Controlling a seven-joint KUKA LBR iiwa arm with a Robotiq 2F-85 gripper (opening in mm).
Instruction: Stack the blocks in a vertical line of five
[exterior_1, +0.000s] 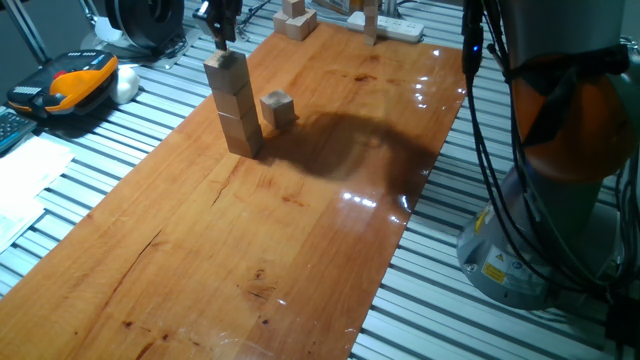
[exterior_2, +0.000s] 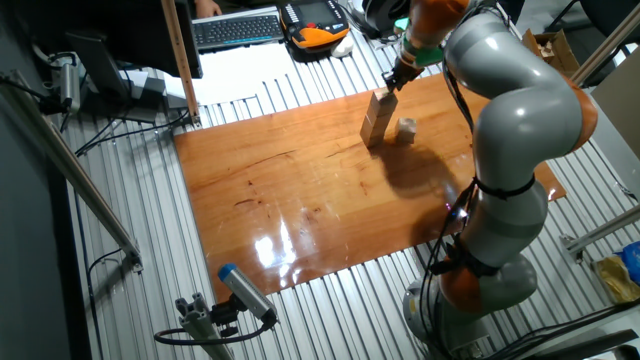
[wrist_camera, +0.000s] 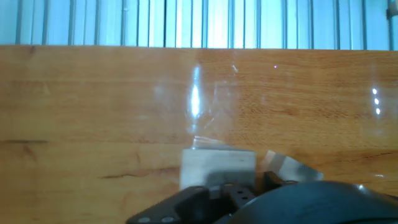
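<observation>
A stack (exterior_1: 233, 105) of tan blocks stands on the wood board (exterior_1: 280, 230), upper left of one fixed view. Approx. four blocks high, though the seams are hard to count. The column leans a little; the top block (exterior_1: 226, 70) sits slightly off the ones below. One loose block (exterior_1: 277, 108) rests on the board just right of the stack, not touching it. More blocks (exterior_1: 295, 20) lie at the top edge of the frame, near a white power strip (exterior_1: 392, 27).

Judged step: finishing placement of the top block, w/ the loose block likely next as the fifth. To do it well: let go w/o dragging sideways, lift straight up, clear the column before any lateral move. The lean means a small nudge could topple it, so the fifth block should go down centred and square to the one under it.

The gripper (exterior_1: 222, 35) hangs directly over the stack, fingers pointing down, tips at or just above the top block. Cannot tell whether the fingers are spread or pinching; the view is too small and dark there. In the other fixed view the gripper (exterior_2: 392, 82) sits at upper centre over the stack (exterior_2: 376, 118), w/ the grey arm (exterior_2: 510, 110) arching over from the base at lower right. The hand view shows a pale block (wrist_camera: 217, 168) at bottom centre, just above the dark gripper body.
</observation>
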